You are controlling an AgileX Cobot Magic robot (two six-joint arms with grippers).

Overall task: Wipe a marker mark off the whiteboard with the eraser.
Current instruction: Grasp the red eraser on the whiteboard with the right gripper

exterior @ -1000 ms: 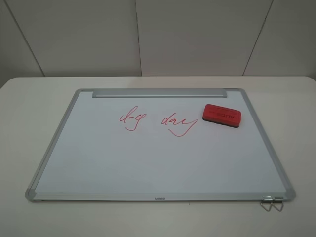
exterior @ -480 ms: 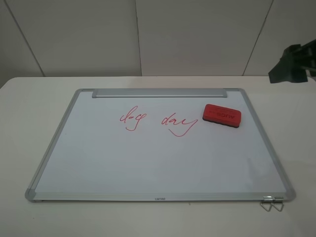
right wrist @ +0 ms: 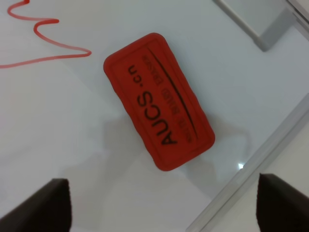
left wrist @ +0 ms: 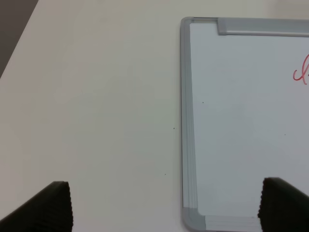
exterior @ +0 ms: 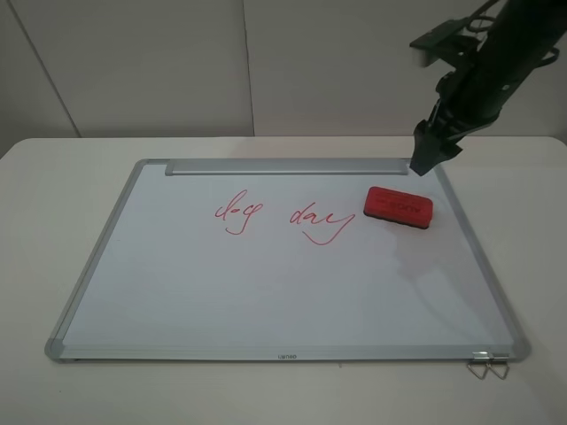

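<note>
The right gripper (exterior: 432,152), jaws spread wide, hangs over the eraser (exterior: 398,207), seemingly slightly off-centre. The marker mark (exterior: 237,212) lies just left of the eraser on the whiteboard (exterior: 266,301). Centre first, span the eraser's narrow width, then descend.

1 whiteboard (exterior: 266,292), 1 eraser (exterior: 398,208), 2 words (exterior: 237,212)

The right arm (exterior: 509,53) is matte black, with dark cables (exterior: 485,11) looping near its top and a boxy bracket (exterior: 434,40) jutting out. The right gripper (exterior: 432,152) tapers to a wedge. The left gripper (left wrist: 164,208) has 2 dark fingers (left wrist: 54,209) with ribbed edges.
</note>
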